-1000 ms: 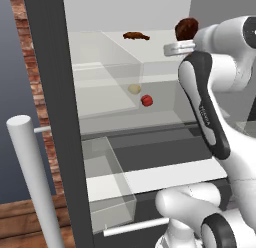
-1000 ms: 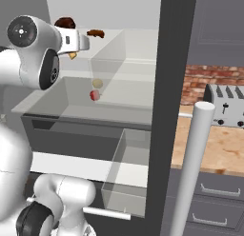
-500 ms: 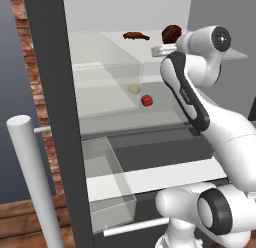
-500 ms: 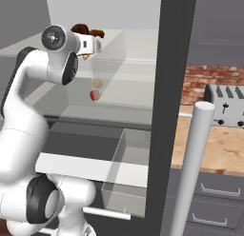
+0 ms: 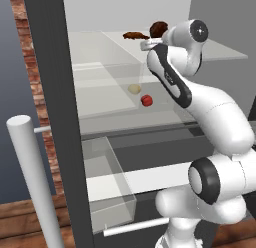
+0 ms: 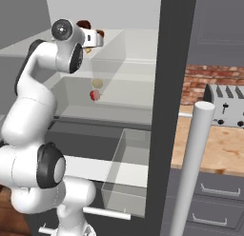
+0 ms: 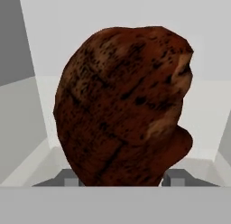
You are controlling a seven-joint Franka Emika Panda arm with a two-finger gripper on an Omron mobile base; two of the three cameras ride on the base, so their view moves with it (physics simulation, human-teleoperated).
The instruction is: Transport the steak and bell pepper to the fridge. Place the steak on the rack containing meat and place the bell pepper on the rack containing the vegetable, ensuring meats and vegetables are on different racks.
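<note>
Fridge top rack: steak gripped in the end effector

Both base views look forward and down from behind the arm, left and right, sharing the open fridge shelves in mid frame. The hand view sits very near the steak, facing the white back wall.
</note>
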